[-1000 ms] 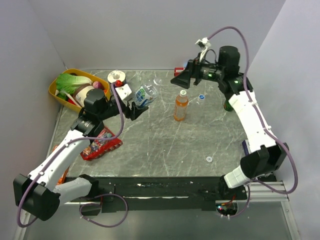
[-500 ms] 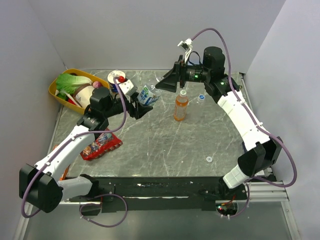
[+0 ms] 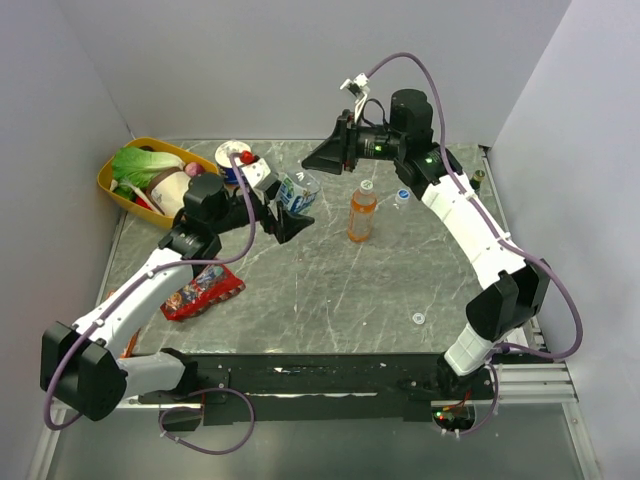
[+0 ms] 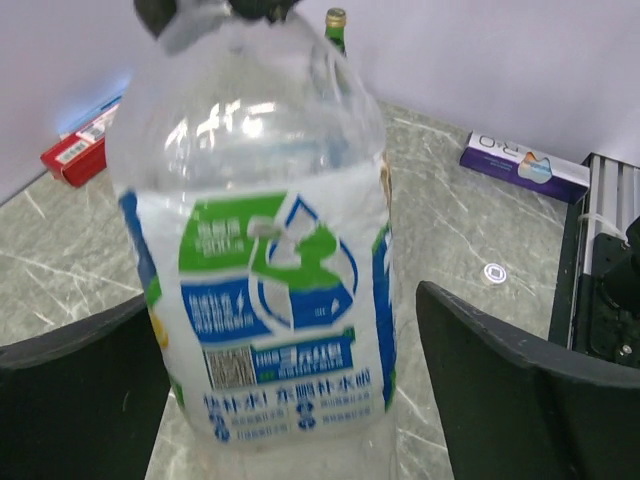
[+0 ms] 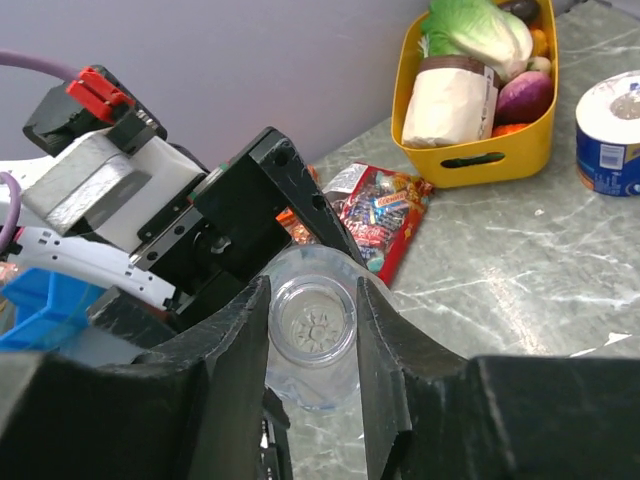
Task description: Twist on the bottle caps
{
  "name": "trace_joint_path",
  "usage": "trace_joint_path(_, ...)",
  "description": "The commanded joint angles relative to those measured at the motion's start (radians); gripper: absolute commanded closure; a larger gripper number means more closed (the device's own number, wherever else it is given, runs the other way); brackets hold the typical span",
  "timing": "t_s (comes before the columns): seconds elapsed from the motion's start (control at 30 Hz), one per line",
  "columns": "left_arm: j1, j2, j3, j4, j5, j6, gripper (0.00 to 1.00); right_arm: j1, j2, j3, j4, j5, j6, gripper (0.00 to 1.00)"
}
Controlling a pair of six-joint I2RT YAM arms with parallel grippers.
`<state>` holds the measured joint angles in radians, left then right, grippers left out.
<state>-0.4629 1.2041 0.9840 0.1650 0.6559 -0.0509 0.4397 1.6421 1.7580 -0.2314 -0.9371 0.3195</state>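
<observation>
Right wrist view alone shows the right gripper (image 5: 312, 300) clamped on the clear round end of the water bottle (image 5: 312, 335). Left wrist view shows the left gripper (image 4: 282, 300) spread wide, its 2 fingers flanking the label. Overhead, the bottle sits far centre, left of the orange bottle (image 3: 362, 212).

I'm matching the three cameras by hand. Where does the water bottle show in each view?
Top external: water bottle upper middle, left of centre.
Left wrist: fills the middle, label facing the camera.
Right wrist: lower centre, seen end-on between the fingers of the right end effector.
Shared landmark: the left end effector, its black fingers beside the bottle in every view.
</observation>
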Motion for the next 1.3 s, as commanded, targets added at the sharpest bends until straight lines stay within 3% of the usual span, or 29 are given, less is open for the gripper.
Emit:
trace_joint_path(0.0, -0.013, 0.012, 0.018, 0.091, 0.004, 0.005, 0.01, 0.011, -0.01, 0.044, 0.055, -0.026, -0.002, 1.0)
trace_joint_path(0.13, -0.026, 0.076, 0.042, 0.094, 0.03, 0.017, 0.04, 0.01, -0.018, 0.041, 0.081, -0.034, 0.007, 1.0)
trace_joint_path(0.33, -0.04, 0.152, 0.096, 0.07, 0.073, 0.039, 0.01, 0.011, -0.019, 0.07, 0.06, -0.037, -0.028, 1.0)
trace_joint_path(0.83, -0.037, 0.133, 0.099, -0.027, 0.06, 0.106, 0.11, 0.008, -0.044, 0.097, 0.007, 0.029, -0.148, 1.0)
trace_joint_path(1.2, -0.033, 0.13, 0.093, 0.024, 0.088, 0.088, 0.28, 0.033, -0.053, 0.081, -0.032, 0.021, -0.178, 1.0)
trace_joint_path(1.27, -0.034, 0.133, 0.091, 0.031, 0.1, 0.085, 0.35, 0.039, -0.061, 0.064, -0.032, 0.015, -0.174, 0.98)
